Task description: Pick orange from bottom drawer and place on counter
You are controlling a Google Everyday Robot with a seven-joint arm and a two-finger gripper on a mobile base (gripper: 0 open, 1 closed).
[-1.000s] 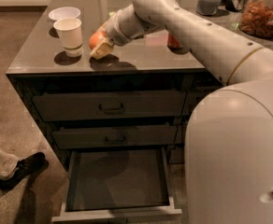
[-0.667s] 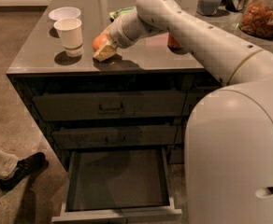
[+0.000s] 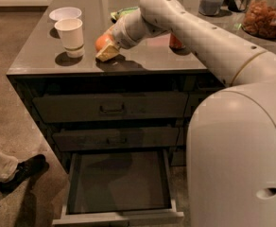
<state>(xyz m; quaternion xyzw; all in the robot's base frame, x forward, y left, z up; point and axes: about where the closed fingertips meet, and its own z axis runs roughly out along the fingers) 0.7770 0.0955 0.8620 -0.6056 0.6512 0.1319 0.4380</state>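
Note:
The orange (image 3: 101, 42) sits between the fingers of my gripper (image 3: 107, 50), low over the front part of the counter (image 3: 38, 56), just right of a paper cup. One pale fingertip (image 3: 107, 54) looks to be touching the countertop. The gripper is opening around the orange, and my arm reaches in from the right. The bottom drawer (image 3: 119, 216) is pulled open below, and its flat dark inside is empty.
A paper cup (image 3: 71, 36) and a white bowl (image 3: 64, 14) stand left of the gripper. A red can (image 3: 176, 42) is behind my arm, a green packet (image 3: 124, 13) further back, and a snack jar (image 3: 265, 15) at far right. A person's shoe (image 3: 22, 171) is on the floor at left.
My gripper has moved slightly right and down toward the countertop with the orange in it. The drawer and the cup have not moved.

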